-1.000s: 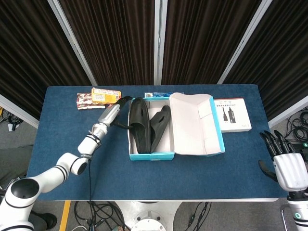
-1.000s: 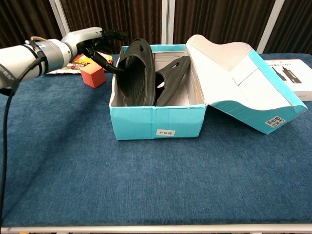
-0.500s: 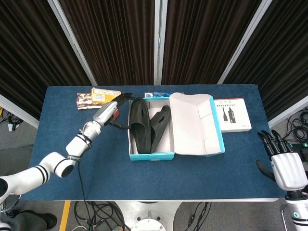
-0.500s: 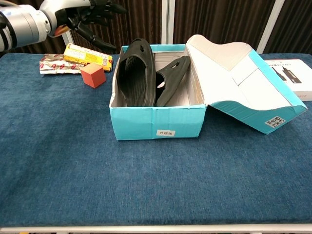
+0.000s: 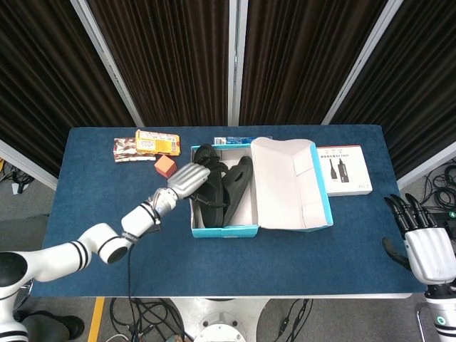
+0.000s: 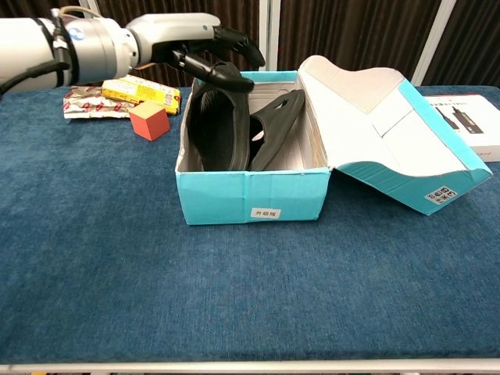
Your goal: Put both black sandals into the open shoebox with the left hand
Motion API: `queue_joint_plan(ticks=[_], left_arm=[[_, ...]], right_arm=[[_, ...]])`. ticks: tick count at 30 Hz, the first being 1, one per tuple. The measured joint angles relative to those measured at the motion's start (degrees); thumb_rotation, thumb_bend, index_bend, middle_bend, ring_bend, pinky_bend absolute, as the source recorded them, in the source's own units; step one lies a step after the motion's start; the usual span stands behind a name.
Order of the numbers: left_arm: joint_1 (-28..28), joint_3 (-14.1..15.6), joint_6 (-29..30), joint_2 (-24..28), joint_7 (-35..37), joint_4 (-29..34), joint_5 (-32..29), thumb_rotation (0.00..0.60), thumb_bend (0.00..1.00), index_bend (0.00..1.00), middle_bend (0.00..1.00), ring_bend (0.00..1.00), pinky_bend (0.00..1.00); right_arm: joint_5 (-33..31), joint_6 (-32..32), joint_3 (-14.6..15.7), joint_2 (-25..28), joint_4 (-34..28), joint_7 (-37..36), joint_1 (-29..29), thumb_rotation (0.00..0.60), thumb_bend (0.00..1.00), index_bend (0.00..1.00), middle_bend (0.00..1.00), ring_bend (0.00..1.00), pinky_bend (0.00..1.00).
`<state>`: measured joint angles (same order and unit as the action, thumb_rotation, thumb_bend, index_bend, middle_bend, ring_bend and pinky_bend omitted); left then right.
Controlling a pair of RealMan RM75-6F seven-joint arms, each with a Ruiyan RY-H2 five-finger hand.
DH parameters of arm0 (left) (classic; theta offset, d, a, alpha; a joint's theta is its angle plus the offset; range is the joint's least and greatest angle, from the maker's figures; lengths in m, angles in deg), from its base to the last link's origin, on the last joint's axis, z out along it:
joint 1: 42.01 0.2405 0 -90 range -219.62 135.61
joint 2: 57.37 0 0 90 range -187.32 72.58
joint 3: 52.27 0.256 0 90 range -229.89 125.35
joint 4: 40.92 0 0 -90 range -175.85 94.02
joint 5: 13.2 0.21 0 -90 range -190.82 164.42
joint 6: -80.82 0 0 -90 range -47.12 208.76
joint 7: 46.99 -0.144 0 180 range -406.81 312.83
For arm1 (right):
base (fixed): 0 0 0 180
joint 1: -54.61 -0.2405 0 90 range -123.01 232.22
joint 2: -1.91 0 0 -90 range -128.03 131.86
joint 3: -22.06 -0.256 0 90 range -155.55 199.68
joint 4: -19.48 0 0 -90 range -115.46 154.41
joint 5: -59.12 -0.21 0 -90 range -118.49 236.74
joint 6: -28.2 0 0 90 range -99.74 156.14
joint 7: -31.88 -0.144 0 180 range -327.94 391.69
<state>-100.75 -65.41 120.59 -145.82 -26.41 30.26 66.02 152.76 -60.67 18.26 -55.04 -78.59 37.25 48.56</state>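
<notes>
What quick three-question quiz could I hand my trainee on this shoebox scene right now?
1. True or false: both black sandals are inside the shoebox.
2. Which hand is over the box's left side? A) left hand B) right hand
3. What small thing stands on the table just left of the shoebox, in front of the snack packs?

Key:
1. True; both stand on edge, leaning inside.
2. A; the right hand hangs off the table's right edge, holding nothing.
3. The orange cube.
</notes>
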Motion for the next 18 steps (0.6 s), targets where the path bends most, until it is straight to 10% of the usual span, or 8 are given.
queue_joint_plan(ticks=[18], left_arm=[[0.85,1.64,1.12,-2.48,-20.39,-2.84,-11.03,0.281,0.11,0.25,0.17,0.05,0.14]], right_arm=[[0.33,0.36,-0.02,-0.14,0.33,-0.35,-0.32,0.600,0.24,0.07,0.10,0.05,0.23]])
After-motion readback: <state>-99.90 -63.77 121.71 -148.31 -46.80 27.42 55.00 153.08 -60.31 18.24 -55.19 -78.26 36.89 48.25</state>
